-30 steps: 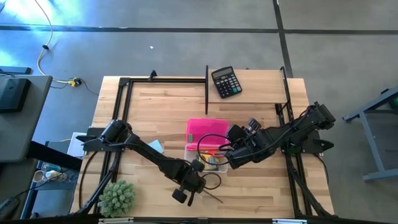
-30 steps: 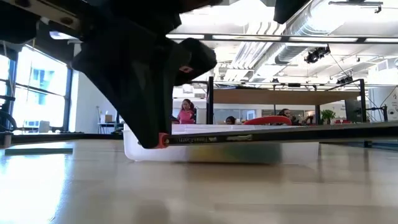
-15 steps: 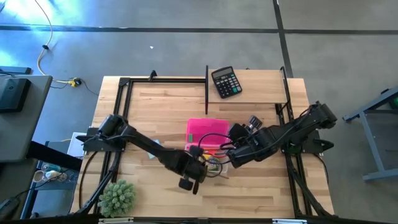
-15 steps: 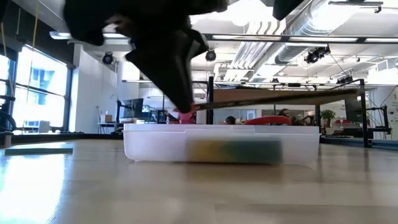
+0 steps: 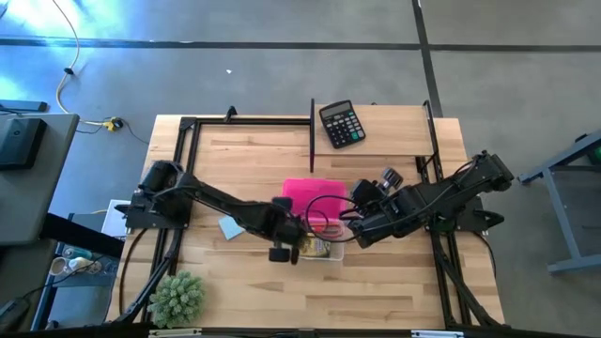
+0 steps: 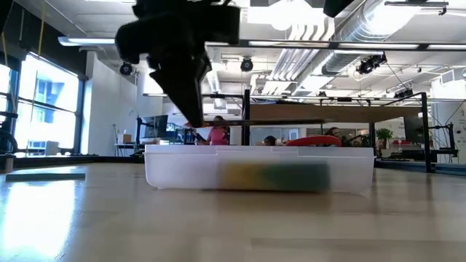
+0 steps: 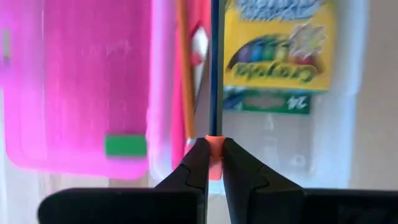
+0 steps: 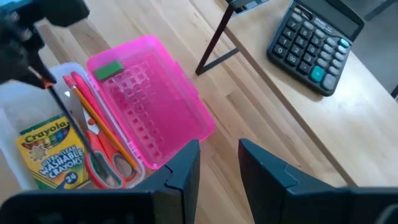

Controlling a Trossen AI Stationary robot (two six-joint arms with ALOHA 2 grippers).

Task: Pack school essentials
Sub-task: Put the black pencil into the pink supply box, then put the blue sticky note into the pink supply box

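Observation:
A clear box (image 5: 331,255) with its pink lid (image 5: 313,195) open holds the yellow-green crayon box (image 7: 278,48), red-handled scissors (image 8: 107,163), a red-pink pen (image 8: 79,87) and an orange pencil (image 7: 184,74). My left gripper (image 7: 212,163) is over the box's left end, shut on a dark pencil (image 7: 214,68). My right gripper (image 8: 219,163) is open, just right of the box. The light-blue sticky-note pad (image 5: 230,227) lies flat on the table left of the box. A small green piece (image 7: 125,145) sits at the lid's edge. My left gripper pinches the dark pencil at its pink eraser end (image 7: 213,144) between the two fingertips (image 7: 198,163). The fingers come from above, slanting down (image 6: 191,109). The pencil sticks out from them along the box, over the strip between the scissors and the crayon box.
A black calculator (image 5: 340,123) lies near the far edge, and a spiky green plant ball (image 5: 178,297) sits at the near left corner. Black frame rails (image 5: 312,122) border the table. Bare wood shows near the near edge. People show in the room beyond, in the low view.
My left gripper has carried the dark pencil up off the table near the near edge and toward the far edge, to above the box's left end. The pencil went from lying level at table height to lifted above the box rim. My right gripper has drawn slightly to the right.

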